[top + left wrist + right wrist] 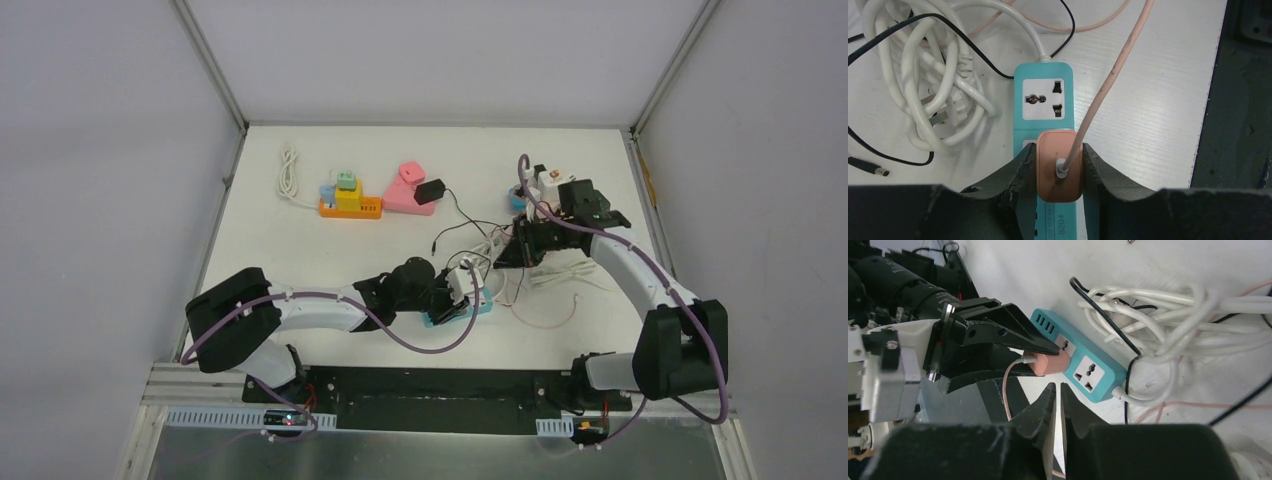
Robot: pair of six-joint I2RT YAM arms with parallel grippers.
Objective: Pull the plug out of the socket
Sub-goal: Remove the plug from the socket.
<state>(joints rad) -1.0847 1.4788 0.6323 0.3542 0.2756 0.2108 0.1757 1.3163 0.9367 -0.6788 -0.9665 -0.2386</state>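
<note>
White tabletop (300, 250), boxed in by pale grey walls (100, 150) and metal corner posts (210, 60), carries a teal power strip (1044, 100) near its front edge, between the 2 arms. Peach plug (1048, 155) sits in a socket of the strip, next to 1 free socket, with its pink cable (1108, 85) rising away from it. Left gripper (1059, 150) is clamped on the plug, 1 black finger on each side. Right gripper (1057, 387) hangs near the strip without touching it, closed, its fingers almost meeting with nothing between them. Tangled white cords (938, 90) lie just beside the strip. Toward the back of the table rest an orange power strip (350, 208) stacked with coloured plugs and a pink block (405, 188), well apart from both grippers.
</note>
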